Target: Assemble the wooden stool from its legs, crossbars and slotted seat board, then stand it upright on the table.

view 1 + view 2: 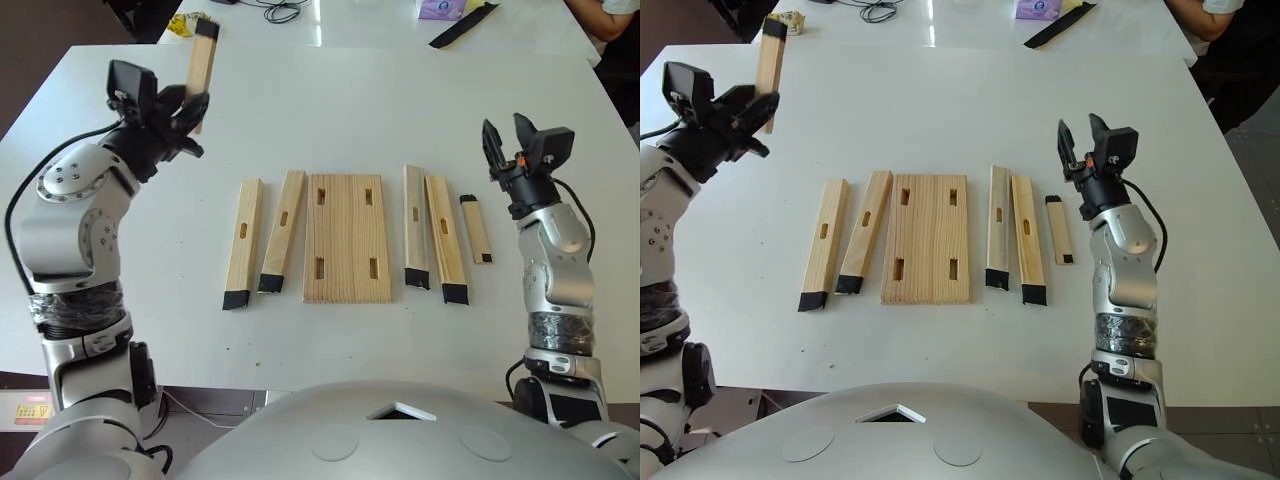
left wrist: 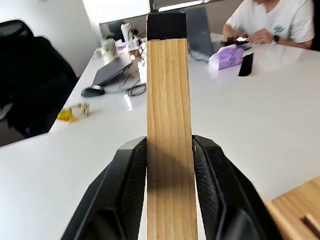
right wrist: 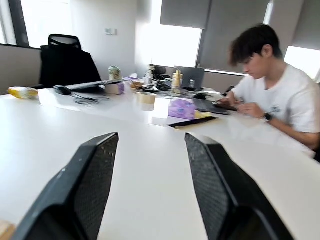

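Note:
My left gripper (image 1: 188,108) is raised over the table's far left and is shut on a wooden crossbar (image 1: 202,66) with a black tip, held upright; the same crossbar (image 2: 169,130) sits between the black fingers (image 2: 127,185) in the left wrist view. The slotted seat board (image 1: 347,236) lies flat at the table's middle. Two slotted wooden pieces (image 1: 245,243) (image 1: 283,230) lie left of it. Two long pieces (image 1: 415,226) (image 1: 446,238) and a short crossbar (image 1: 476,229) lie right of it. My right gripper (image 1: 509,143) is open, raised beyond the short crossbar, holding nothing.
A black strip (image 1: 464,24) and a purple pack (image 1: 441,9) lie at the far edge of the white table (image 1: 330,110). A yellow object (image 1: 178,27) sits at the far left corner. Cables (image 1: 280,10) lie at the back.

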You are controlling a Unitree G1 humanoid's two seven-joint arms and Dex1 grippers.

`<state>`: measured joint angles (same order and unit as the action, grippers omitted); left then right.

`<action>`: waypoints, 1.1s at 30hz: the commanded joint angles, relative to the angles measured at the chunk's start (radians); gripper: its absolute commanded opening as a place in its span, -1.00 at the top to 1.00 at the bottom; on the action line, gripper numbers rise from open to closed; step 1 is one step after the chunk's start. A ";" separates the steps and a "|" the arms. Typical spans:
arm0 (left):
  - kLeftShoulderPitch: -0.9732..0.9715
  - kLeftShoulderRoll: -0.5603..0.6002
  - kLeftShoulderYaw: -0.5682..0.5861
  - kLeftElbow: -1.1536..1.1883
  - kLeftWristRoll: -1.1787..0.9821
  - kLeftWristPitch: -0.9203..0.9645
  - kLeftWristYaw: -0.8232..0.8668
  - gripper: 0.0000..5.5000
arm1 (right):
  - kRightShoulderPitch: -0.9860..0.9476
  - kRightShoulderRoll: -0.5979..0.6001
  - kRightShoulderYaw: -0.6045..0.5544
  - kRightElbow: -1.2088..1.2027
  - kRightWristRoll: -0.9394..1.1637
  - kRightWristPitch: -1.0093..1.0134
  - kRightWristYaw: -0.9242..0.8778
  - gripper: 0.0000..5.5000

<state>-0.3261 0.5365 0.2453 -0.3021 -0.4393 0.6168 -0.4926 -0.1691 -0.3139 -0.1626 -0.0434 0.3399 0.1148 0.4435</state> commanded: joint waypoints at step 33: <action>0.073 -0.139 -0.256 -0.069 -0.420 -0.015 -0.472 0.52 | -0.378 -0.299 0.163 -0.171 0.522 0.646 0.739 -0.42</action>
<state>-0.2526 0.3894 -0.0002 -0.3628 -0.8678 0.6062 -0.9628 -0.5066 -0.6153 -0.0036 -0.2077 0.8600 0.7533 1.1808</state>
